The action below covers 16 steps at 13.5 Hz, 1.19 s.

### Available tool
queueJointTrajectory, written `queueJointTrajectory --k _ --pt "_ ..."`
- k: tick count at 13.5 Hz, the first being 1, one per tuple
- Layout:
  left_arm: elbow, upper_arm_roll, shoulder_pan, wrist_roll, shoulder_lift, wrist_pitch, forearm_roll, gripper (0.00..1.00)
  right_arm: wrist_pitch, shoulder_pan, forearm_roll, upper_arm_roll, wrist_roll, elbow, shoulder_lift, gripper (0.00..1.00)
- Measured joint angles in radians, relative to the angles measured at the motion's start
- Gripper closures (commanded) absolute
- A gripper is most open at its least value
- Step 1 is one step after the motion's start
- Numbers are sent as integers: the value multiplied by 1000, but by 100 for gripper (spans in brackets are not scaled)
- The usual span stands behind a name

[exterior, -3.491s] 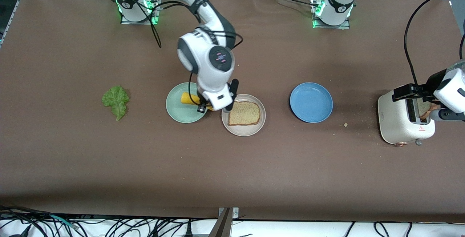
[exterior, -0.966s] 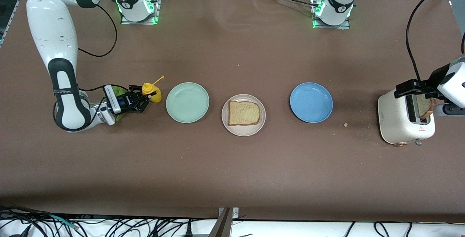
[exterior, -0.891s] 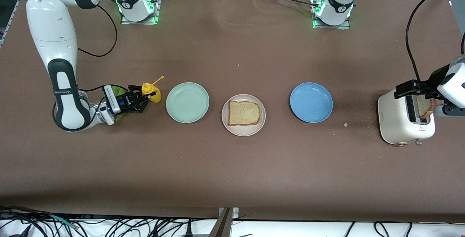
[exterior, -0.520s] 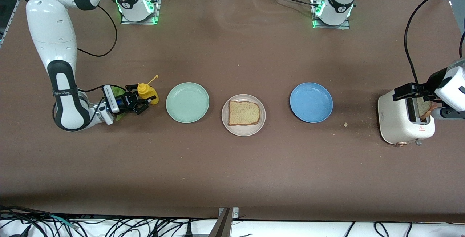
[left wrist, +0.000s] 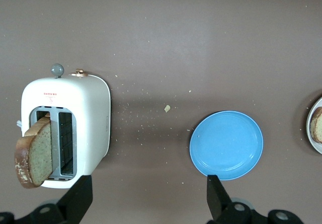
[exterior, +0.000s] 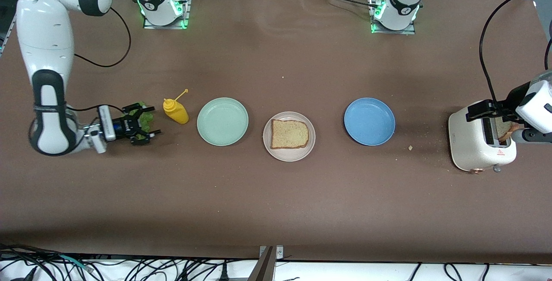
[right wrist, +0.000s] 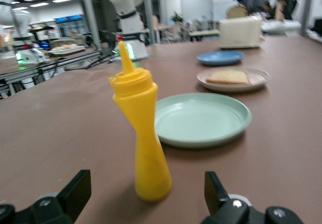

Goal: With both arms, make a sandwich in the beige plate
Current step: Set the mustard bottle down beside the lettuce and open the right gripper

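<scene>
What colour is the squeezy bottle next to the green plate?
Yellow. The bottle shows best in the right wrist view, standing upright beside the green plate.

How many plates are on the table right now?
3, in a row: the green plate sits beside the yellow bottle, the beige plate with a bread slice is in the middle, and the blue plate lies toward the toaster. None seem hidden.

We are looking at a robotics lab: two white arms bolted to a brown worktop [exterior: 276, 212], loose cables [exterior: 129, 268] along its edge, and more benches and another robot arm [right wrist: 128, 12] in the open hall.
</scene>
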<state>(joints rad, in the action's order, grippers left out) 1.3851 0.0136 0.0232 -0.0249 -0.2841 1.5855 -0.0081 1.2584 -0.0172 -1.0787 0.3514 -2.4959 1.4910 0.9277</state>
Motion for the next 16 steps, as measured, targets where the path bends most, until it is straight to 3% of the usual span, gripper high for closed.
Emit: queueJointTrajectory --k 5,9,16 --pt "0 0 0 0 -4 0 0 0 -1 29 12 74 420 -36 -98 0" --pt "0 0 0 0 -4 0 0 0 11 133 72 151 802 -40 -187 0" --pt "0 0 -1 0 -4 0 0 0 36 299 266 322 1063 -42 -253 0"
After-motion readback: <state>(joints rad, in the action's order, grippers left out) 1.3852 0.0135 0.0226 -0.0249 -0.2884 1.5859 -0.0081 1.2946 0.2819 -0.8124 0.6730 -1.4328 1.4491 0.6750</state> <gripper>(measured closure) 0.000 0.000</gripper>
